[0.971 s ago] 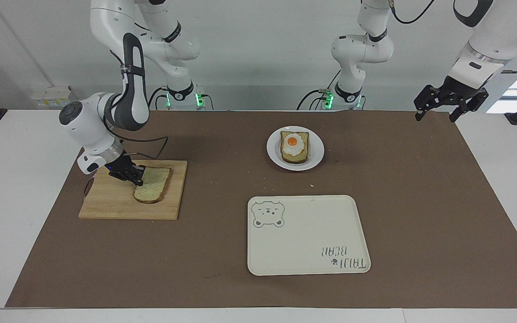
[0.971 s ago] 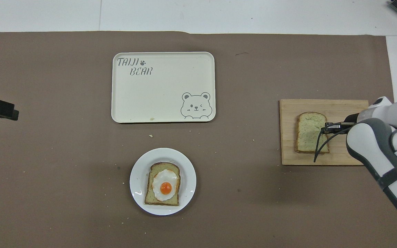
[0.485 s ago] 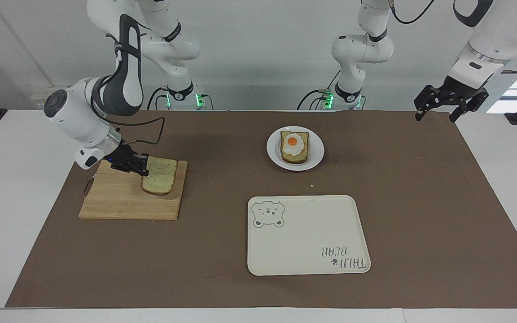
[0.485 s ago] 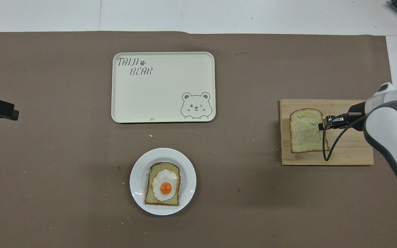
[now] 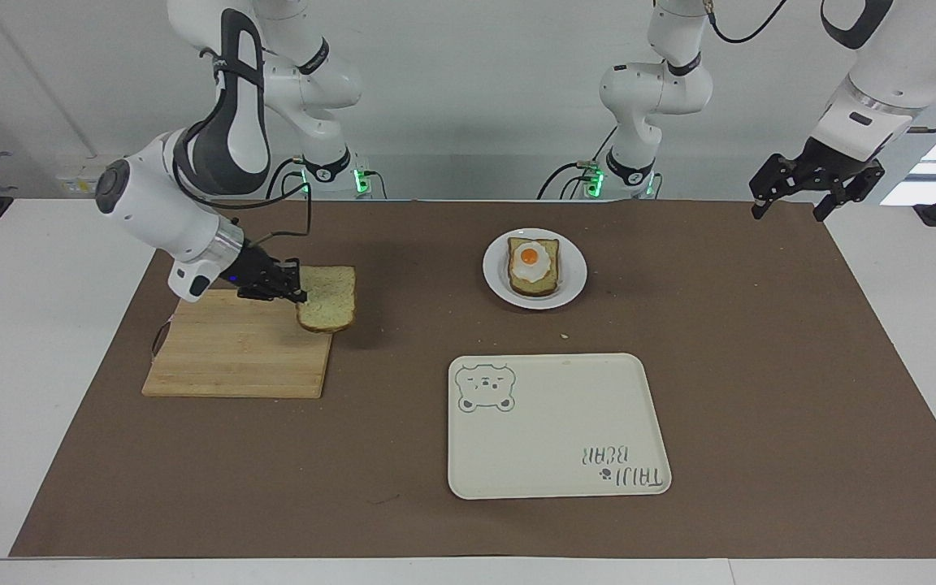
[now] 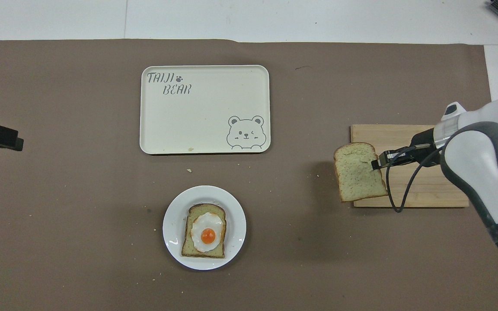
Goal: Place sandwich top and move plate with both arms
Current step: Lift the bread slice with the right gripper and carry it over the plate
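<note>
**Operator:** Where do I stand with the bread?

**Coach:** Your right gripper is clamped on one edge of the sandwich top, and the slice hangs in the air over the edge of the cutting board that faces the plate. It is pinched at one side only, so the free end droops a little. Your left gripper waits with its fingers spread above the table's side at the left arm's end.

**Operator:** And the target?

**Coach:** The plate sits near the middle of the table, nearer to the robots than the tray, with the egg slice on it. You have to carry the top toward the left arm's end to reach it.

**Operator:** How do I do it well?

**Coach:** Move slowly, I'd say; a soft slice gripped at its rim may tear or swing. Keep it high enough to pass over the egg, line its crust up with the lower slice, lower until it rests, then let go.
</note>
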`<state>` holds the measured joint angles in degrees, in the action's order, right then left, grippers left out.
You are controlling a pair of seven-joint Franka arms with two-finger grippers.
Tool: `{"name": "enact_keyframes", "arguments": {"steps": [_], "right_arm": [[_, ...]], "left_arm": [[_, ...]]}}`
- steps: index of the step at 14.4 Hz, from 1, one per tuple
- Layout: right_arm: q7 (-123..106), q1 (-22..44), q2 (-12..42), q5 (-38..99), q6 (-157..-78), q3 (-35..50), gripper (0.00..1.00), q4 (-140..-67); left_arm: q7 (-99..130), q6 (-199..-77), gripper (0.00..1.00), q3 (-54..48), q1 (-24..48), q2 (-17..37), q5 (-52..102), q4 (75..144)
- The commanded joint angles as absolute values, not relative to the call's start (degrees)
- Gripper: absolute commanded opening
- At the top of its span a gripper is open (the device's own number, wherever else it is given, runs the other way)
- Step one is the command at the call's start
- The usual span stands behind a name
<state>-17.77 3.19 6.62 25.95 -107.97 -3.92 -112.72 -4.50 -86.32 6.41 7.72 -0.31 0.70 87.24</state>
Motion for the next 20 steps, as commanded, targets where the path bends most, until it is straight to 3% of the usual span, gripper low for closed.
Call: {"name": "enact_keyframes", "arguments": {"steps": [1, 8, 16, 20], "right_arm": [[-11.8, 7.6, 5.8, 27.5, -108.0, -3.9, 0.00, -113.6], [1.3, 21.4, 4.1, 31.6, -110.3, -3.7, 0.00, -114.6], [16.4, 40.5, 8.2, 36.3, -127.9, -3.7, 0.00, -116.3], [17.7, 44.7, 11.4, 36.8, -134.0, -3.7, 0.00, -116.8]], "left_arm": [[-4.9, -85.4, 1.00, 5.9, 6.9, -0.4, 0.1, 87.1], [-4.9, -85.4, 1.00, 5.9, 6.9, -0.4, 0.1, 87.1], [-4.9, -85.4, 1.00, 5.9, 6.9, -0.4, 0.1, 87.1], [-4.9, -85.4, 1.00, 5.9, 6.9, -0.4, 0.1, 87.1]]}}
